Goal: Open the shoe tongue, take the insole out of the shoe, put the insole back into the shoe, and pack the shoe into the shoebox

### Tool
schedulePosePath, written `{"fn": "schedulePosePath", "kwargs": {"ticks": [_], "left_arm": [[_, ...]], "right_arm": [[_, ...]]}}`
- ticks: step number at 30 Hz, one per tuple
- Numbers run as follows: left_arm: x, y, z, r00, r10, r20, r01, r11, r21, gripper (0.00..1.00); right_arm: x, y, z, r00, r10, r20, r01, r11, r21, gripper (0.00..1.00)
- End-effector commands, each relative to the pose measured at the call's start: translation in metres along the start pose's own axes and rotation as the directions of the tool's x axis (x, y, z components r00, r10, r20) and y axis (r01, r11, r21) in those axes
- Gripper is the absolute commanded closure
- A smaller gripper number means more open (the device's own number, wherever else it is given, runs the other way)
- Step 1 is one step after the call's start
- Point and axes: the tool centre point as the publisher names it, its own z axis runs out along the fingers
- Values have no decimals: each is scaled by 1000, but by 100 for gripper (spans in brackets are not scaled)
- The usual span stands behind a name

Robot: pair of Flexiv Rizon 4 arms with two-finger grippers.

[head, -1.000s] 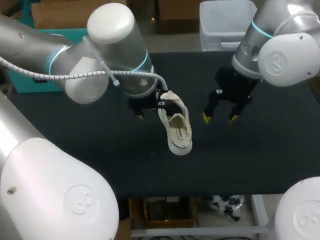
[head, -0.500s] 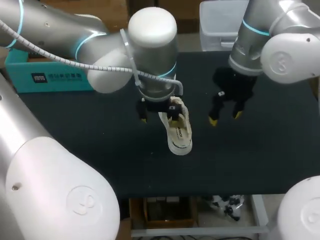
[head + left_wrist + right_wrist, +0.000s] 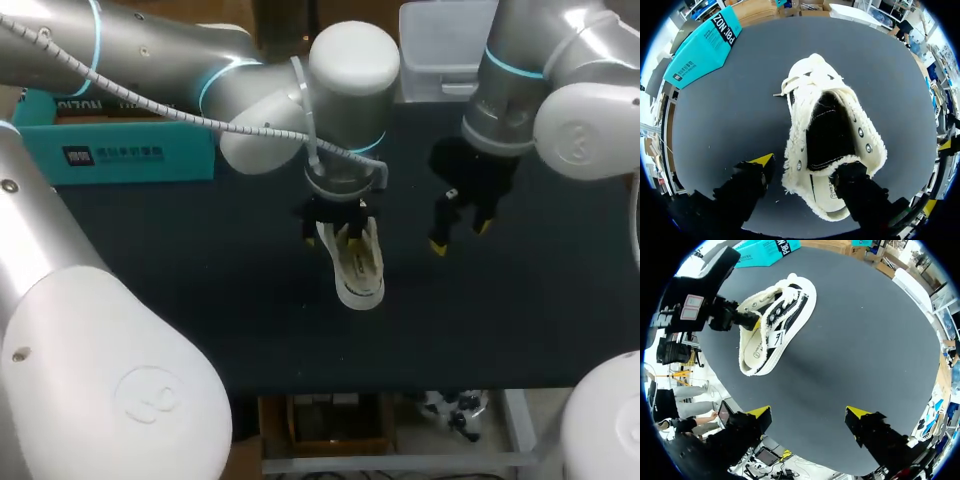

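The white shoe [image 3: 360, 270] is sitting on the dark bench [image 3: 200, 290] just below the centre of the frame, its heel pointing toward the lower edge. The left pincer [image 3: 332, 235] is hanging over the laced part with its fingers spread wide. In the left wrist view one yellow-tipped finger [image 3: 762, 161] is standing just beside the shoe [image 3: 832, 110], apart from its frayed collar, while the other is reaching into the opening. Nothing is being gripped. The right pincer [image 3: 460, 236] is hovering right of centre, fingers apart and holding nothing. The teal shoebox [image 3: 130, 150] is lying in the upper left.
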Motion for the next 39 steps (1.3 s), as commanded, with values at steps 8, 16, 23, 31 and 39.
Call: {"fn": "schedulePosePath", "kwargs": {"ticks": [8, 16, 23, 31, 39], "left_arm": [[-6, -11, 14, 999, -25, -37, 23, 999, -34, 75], [-3, -13, 15, 999, -21, -50, 19, 999, -32, 100], [-2, -13, 12, 997, 17, -77, -18, 1000, -21, 100], [-9, -17, 8, 988, 97, -123, -98, 995, -3, 100], [-30, -30, -12, 975, 150, -165, -143, 988, 56, 100]], "right_arm": [[-7, -2, 0, 1000, -22, 18, 22, 1000, 0, 0], [-12, -1, 1, 998, -49, 31, 49, 999, 0, 0], [-13, -5, 0, 985, -161, 63, 162, 987, -10, 0], [-22, -12, -4, 926, -373, 65, 372, 928, 32, 0], [-22, -12, -4, 926, -373, 65, 372, 928, 32, 0]]}}
